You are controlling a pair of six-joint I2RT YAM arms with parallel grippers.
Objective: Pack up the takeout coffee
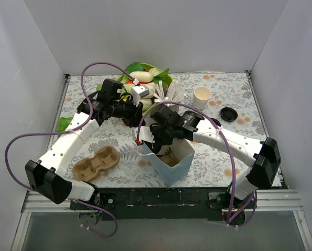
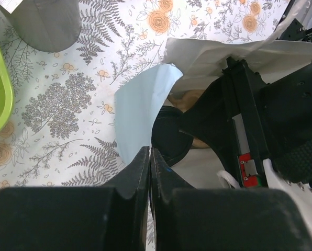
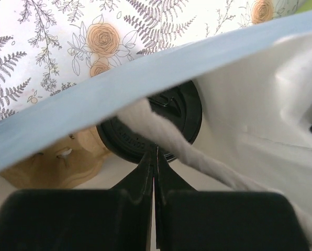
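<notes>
A light-blue paper bag (image 1: 178, 165) stands open at the table's near middle. Inside it, a black-lidded cup (image 3: 183, 111) sits in a brown cardboard carrier (image 3: 51, 166); the lid (image 2: 169, 138) also shows in the left wrist view, with the cup's side hidden. My left gripper (image 2: 150, 151) is shut on the bag's blue rim flap (image 2: 137, 110), at the bag's far-left top (image 1: 136, 123). My right gripper (image 3: 156, 149) is shut at the bag's white twisted handle (image 3: 198, 154), over the bag's mouth (image 1: 148, 140). A second cream cup (image 1: 202, 97) stands lidless at the back right, beside a loose black lid (image 1: 229, 114).
An empty two-cup cardboard carrier (image 1: 96, 163) lies left of the bag. A grey metal cup (image 1: 140, 94) with white straws (image 1: 170, 94) and a green bowl of vegetables (image 1: 145, 73) stand at the back centre. White walls enclose the table.
</notes>
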